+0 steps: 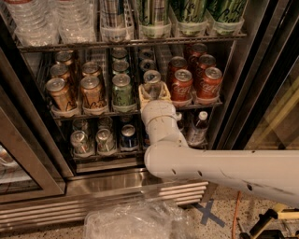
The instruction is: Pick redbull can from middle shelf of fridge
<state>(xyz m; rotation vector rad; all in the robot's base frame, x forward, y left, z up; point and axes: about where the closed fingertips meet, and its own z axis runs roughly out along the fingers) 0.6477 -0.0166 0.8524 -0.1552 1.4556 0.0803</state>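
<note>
The fridge (pixel 117 186) stands open, with its steel base at the bottom. The middle shelf (pixel 100 113) holds gold cans (pixel 91 91), a green can (pixel 122 88) and red Coca-Cola cans (pixel 181 84). The slim silver redbull can (pixel 152 77) stands at the front of its lane, between the green can and the Coca-Cola cans. My gripper (pixel 153 92) is at the shelf front, right at the redbull can, whose shiny top shows just above the gripper. My white arm (pixel 210 168) reaches in from the lower right and hides the can's body.
The rack above holds tall green cans (pixel 191 14) and clear bottles (pixel 46 18). The rack below holds small bottles (pixel 198 126) and a blue can (pixel 127 135). Dark door frames stand left (pixel 28 154) and right (pixel 261 93). A clear plastic bag (pixel 135 219) lies on the floor.
</note>
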